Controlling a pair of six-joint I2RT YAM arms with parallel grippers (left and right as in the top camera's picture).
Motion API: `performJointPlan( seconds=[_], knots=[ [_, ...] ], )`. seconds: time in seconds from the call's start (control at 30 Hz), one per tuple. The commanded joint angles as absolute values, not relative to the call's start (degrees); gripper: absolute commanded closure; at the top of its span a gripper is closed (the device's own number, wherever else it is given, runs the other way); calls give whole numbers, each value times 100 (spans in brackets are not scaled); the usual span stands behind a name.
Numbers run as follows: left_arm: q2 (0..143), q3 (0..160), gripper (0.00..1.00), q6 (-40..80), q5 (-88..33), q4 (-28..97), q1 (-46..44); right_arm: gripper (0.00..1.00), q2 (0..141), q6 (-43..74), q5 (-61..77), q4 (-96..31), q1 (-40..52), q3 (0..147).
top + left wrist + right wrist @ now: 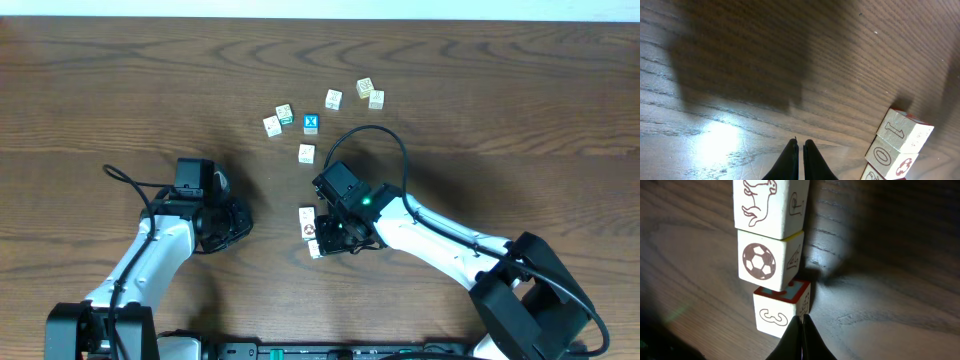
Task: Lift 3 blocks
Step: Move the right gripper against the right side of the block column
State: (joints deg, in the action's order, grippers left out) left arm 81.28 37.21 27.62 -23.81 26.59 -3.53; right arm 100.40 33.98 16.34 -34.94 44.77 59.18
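Note:
Three cream-white blocks lie touching in a short row on the wooden table (120,90). In the right wrist view they are a horse block (765,205), a soccer-ball block (767,260) and a block marked 3 (780,312). From overhead the row (311,231) sits just left of my right gripper (326,240). That right gripper (801,319) is shut, its tips against the near right corner of the 3 block and holding nothing. My left gripper (800,144) is shut and empty, low over bare wood, with the same row (895,145) off to its right. Overhead, the left gripper (240,217) is left of the row.
Several loose cubes lie farther back: a blue cube with a white X (311,124), a cream one (306,153), two at the left (272,126) (285,114), and others (333,99) (365,88) (376,99). A black cable (385,135) loops above the right arm.

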Motion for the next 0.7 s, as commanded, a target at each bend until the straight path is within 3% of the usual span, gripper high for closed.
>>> performJointPlan(
  seconds=[0.0, 0.67],
  knots=[
    [8073, 3688, 93, 2657, -2329, 2674, -327, 99, 10064, 3468, 1723, -3487, 4661, 5885],
    [8073, 3688, 93, 2552, -2329, 2676, -329, 99, 10064, 3459, 1651, -3518, 4648, 5885]
  ],
)
